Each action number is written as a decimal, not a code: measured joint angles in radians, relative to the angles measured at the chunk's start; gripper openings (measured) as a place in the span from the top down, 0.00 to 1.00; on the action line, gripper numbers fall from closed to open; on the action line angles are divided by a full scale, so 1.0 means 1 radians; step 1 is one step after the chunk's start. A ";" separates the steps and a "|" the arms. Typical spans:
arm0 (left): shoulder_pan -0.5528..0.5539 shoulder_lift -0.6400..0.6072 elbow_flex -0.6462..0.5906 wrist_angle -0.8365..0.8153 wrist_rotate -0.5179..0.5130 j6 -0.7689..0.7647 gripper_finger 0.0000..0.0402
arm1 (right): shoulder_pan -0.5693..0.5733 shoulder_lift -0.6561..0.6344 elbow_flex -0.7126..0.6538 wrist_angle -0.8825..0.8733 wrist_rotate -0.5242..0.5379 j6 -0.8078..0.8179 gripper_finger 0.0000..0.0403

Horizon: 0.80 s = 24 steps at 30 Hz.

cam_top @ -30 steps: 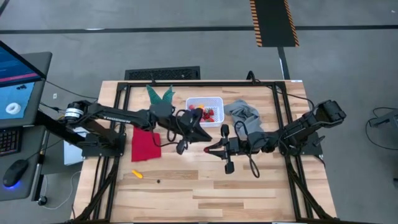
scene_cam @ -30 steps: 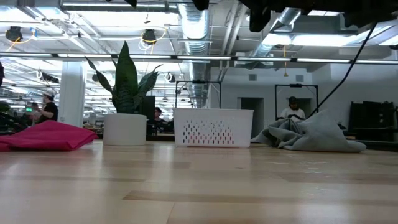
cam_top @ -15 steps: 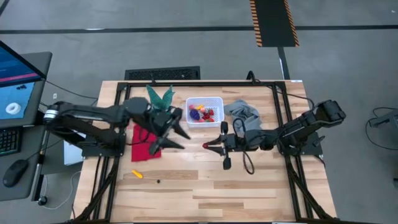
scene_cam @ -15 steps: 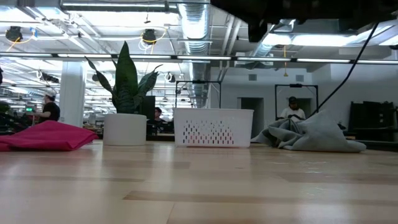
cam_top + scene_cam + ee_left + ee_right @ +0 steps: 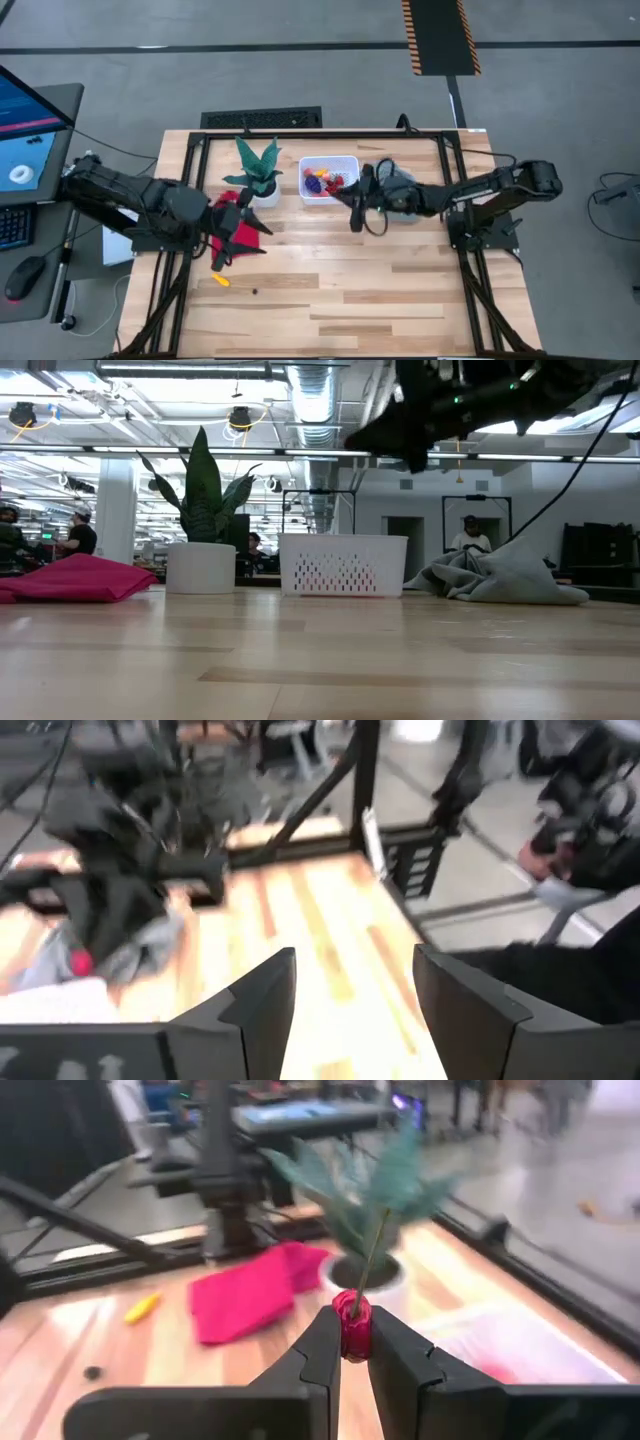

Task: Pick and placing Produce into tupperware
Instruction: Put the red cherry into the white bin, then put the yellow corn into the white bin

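Your largest change was in the arms: the left arm had pulled back from the tupperware (image 5: 329, 178) toward its own side of the table (image 5: 330, 290), and its left gripper (image 5: 222, 252) sat over the near edge of the red cloth (image 5: 236, 224), well apart from the bin. In the left wrist view its fingers (image 5: 262, 998) stood apart with bare table between them, so you had an empty, opened left gripper; judged against the second before, when it was closed in front of the bin, this reads as an opening and a withdrawal. The right arm had swung the other way, from mid-table up to the bin's right side, and the right gripper (image 5: 353, 208) lay just beside the bin's near right corner. In the right wrist view its fingers (image 5: 325, 1342) were clamped on a small red produce piece (image 5: 351, 1325), probably a cherry or berry, with the potted plant (image 5: 374, 1205) and the cloth beyond. Several produce pieces (image 5: 322, 182), red, yellow and purple, already lay inside the bin. For the task, you likely had some deliveries finished and the next about to be released. A small yellow piece (image 5: 220, 280) remained on the table near the left gripper, a plausible next pick.
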 joint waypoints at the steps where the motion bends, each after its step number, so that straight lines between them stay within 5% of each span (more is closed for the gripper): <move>1: -0.021 0.002 0.000 -0.022 -0.037 -0.009 0.52 | -0.025 -0.012 0.000 -0.029 -0.010 0.025 0.84; 11: -0.187 0.029 -0.043 -0.112 -0.373 -0.105 0.52 | -0.270 -0.051 0.124 -0.442 -0.223 0.231 0.81; 24: -0.252 0.029 -0.164 -0.114 -0.460 -0.241 0.52 | -0.350 0.144 0.385 -0.800 -0.323 0.240 0.58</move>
